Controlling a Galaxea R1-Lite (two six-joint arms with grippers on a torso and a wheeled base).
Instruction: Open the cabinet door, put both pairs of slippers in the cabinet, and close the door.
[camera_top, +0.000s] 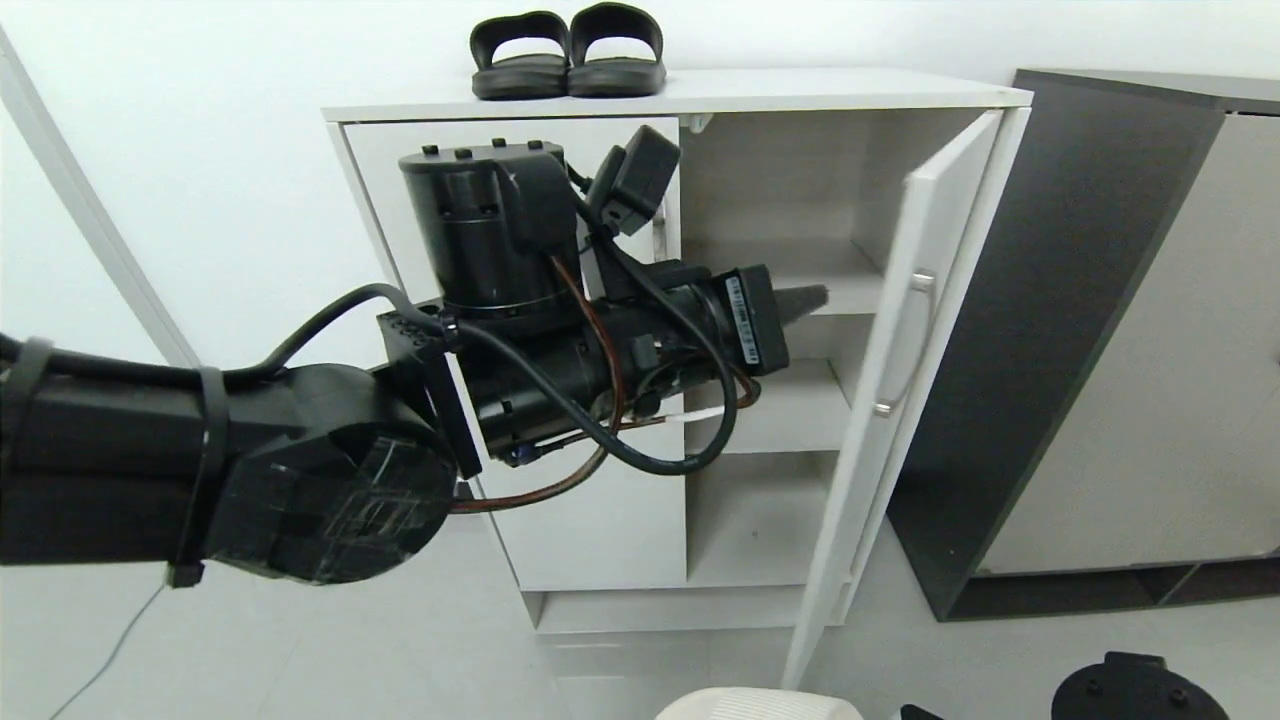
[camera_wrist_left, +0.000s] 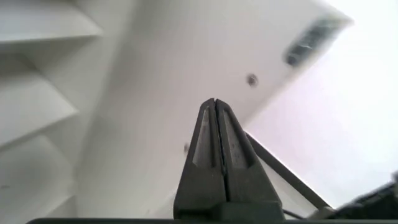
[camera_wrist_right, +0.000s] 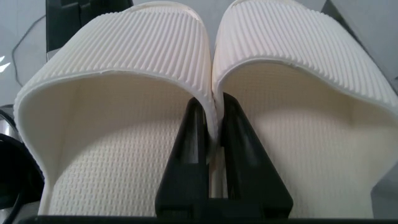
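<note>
The white cabinet (camera_top: 700, 92) has its right door (camera_top: 900, 400) swung open and its left door closed. A black pair of slippers (camera_top: 568, 55) sits on the cabinet's top. My left gripper (camera_top: 815, 296) (camera_wrist_left: 215, 106) is shut with nothing in it. It points into the open half at middle-shelf height, close to the door's inner face. A cream ribbed pair of slippers (camera_wrist_right: 124, 93) (camera_top: 760, 705) is held low in front of the cabinet. My right gripper (camera_wrist_right: 213, 109) is shut on the two slippers' touching inner edges.
Bare shelves (camera_wrist_left: 37, 106) show inside the open half. The open door carries a metal handle (camera_top: 915, 340) on its outer side. A grey and dark cabinet (camera_top: 1100, 300) stands right of the open door. Pale floor lies in front.
</note>
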